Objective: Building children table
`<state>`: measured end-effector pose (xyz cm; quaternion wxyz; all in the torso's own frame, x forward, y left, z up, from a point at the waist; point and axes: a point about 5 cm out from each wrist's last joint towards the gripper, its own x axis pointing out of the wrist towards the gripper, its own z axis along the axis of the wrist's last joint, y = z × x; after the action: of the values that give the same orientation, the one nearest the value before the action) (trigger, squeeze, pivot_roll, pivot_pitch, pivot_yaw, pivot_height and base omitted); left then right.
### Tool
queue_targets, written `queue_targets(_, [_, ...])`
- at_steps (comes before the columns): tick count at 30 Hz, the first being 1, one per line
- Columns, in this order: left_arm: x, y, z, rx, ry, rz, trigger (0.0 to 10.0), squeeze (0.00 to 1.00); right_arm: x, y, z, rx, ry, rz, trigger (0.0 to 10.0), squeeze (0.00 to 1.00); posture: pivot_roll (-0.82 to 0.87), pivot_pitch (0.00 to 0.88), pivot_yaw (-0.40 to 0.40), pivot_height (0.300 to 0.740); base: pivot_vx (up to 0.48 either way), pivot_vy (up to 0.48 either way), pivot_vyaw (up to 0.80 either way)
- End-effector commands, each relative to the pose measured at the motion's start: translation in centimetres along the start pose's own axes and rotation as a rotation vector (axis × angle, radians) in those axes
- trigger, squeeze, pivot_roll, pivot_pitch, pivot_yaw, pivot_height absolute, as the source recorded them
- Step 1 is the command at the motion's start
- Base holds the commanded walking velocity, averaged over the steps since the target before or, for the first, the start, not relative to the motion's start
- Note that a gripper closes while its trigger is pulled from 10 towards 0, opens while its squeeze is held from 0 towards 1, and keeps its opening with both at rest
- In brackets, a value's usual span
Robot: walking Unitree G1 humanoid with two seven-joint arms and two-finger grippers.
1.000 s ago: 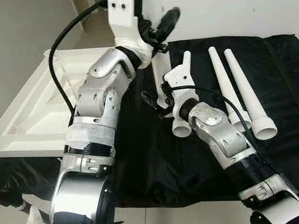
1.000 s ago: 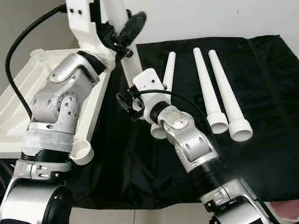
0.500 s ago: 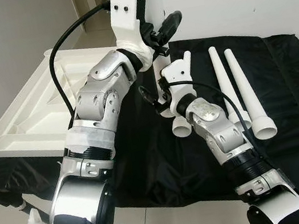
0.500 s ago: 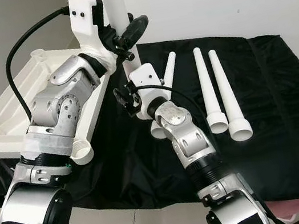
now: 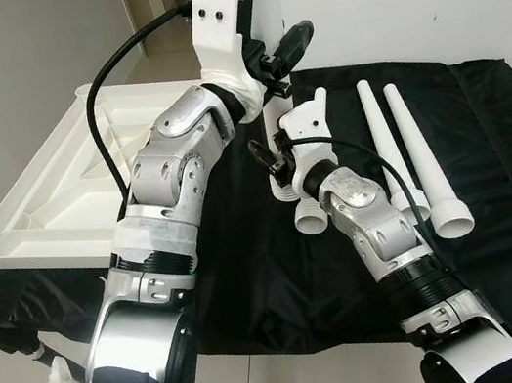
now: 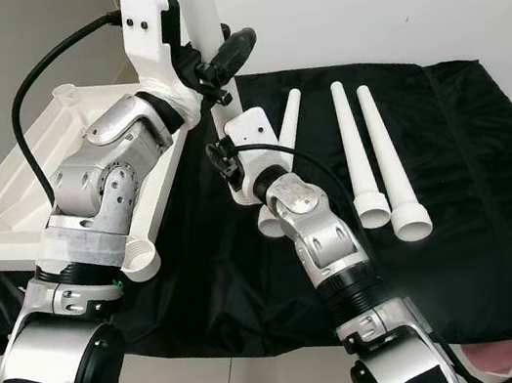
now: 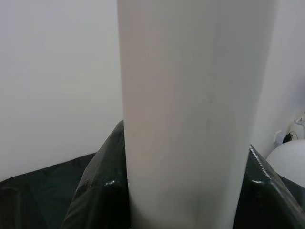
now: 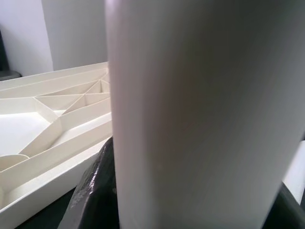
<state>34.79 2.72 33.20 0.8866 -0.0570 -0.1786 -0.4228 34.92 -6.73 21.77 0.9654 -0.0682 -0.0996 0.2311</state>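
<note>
A white table leg [image 6: 187,5] is held upright in the air over the black cloth, to the right of the upturned white table top [image 5: 50,203]. My left gripper [image 5: 279,53] is shut on this leg high up. My right gripper [image 5: 271,161] is shut on it lower down, close to its base. Both wrist views show the leg [image 7: 186,114] pressed up close, with the table top's ribs [image 8: 52,109] behind it in the right wrist view. Three more tapered white legs [image 5: 382,144] lie side by side on the black cloth [image 5: 498,159]; my right arm hides part of the nearest one.
The table top overhangs the cloth on the left, with a round leg socket [image 6: 139,262] at its near corner. A white wall runs behind the cloth. Pale floor tiles [image 5: 300,382] show below the cloth's front edge.
My right gripper has shifted slightly up and toward the upright leg, and its wrist has turned a little. The left gripper and the lying legs have stayed put.
</note>
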Motion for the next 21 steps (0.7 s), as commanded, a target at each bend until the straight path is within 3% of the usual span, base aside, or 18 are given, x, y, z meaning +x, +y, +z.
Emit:
queue_targets(1, [0.2,-0.8,0.1,0.000,-0.001,-0.043,10.0,0.00,0.1,0.5,-0.1,0.019,0.011,0.002,0.0,0.00,-0.03,0.002,0.067,0.740,0.000,0.000,0.00])
queue_targets(2, [0.2,-0.9,0.1,0.007,-0.001,-0.050,10.0,0.00,0.1,0.5,-0.1,0.025,0.014,-0.010,3.1,0.00,-0.03,0.002,0.067,0.740,0.000,0.000,0.00])
queue_targets(4, [0.2,-1.0,0.1,0.012,-0.002,-0.054,10.0,0.00,0.0,0.4,-0.2,0.028,0.017,-0.018,3.1,0.00,-0.03,0.002,0.067,0.740,0.000,0.000,0.00])
queue_targets(5, [0.2,-1.0,0.1,0.002,-0.003,-0.060,10.0,0.00,0.0,0.4,-0.2,0.032,0.019,-0.025,10.0,0.00,-0.04,0.000,0.066,0.740,0.000,0.000,0.00])
queue_targets(6, [0.2,-1.1,0.1,-0.012,-0.006,-0.069,10.0,1.00,-0.1,0.4,-0.3,0.042,0.021,-0.031,10.0,0.00,-0.04,0.000,0.067,0.740,0.000,0.000,0.00])
queue_targets(15, [-0.1,-1.2,0.0,-0.005,-0.006,-0.117,10.0,1.00,-0.3,0.3,-0.8,0.107,0.046,-0.078,10.0,0.00,-0.04,0.000,0.060,0.740,0.000,0.000,0.00])
queue_targets(16, [-0.5,-1.1,0.3,0.040,-0.012,-0.139,10.0,0.00,-0.5,0.1,-1.1,0.137,0.052,-0.107,10.0,0.00,-0.04,0.000,0.060,0.740,0.000,0.000,0.00])
queue_targets(21, [-0.8,-0.7,0.5,0.040,-0.020,-0.135,10.0,0.00,-0.7,-0.1,-1.2,0.152,0.054,-0.131,10.0,0.00,-0.04,0.000,0.061,0.740,0.000,0.000,0.00])
